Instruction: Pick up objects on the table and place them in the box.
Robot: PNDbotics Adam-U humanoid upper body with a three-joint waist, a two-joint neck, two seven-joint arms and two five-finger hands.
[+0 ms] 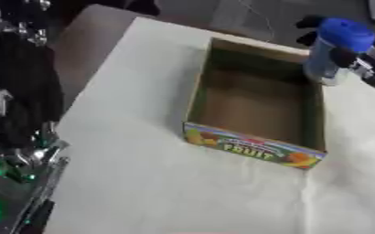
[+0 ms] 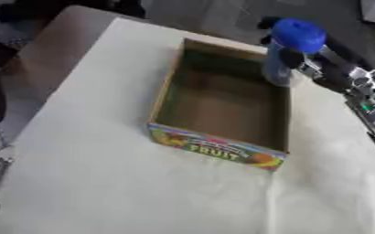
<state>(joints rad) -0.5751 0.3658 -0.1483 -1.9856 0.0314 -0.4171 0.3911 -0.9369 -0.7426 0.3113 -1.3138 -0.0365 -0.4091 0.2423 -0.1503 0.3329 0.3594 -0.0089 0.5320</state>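
An open cardboard box [image 1: 255, 147] with a colourful fruit print on its near wall stands on the white-covered table, and its inside looks empty. My right hand [image 2: 292, 56] comes in from the upper right and is shut on a clear bottle with a big blue cap [image 2: 296, 34]. It holds the bottle upright over the box's far right corner. My left hand does not show as a hand; only dark arm parts and silver pieces lie along the left edge of the left eye view.
The white cloth covers the table [image 1: 142, 173] around the box. A brown surface [image 1: 91, 41] lies beyond the cloth's upper left edge. Dark machinery with green spots [image 1: 7, 169] fills the left side.
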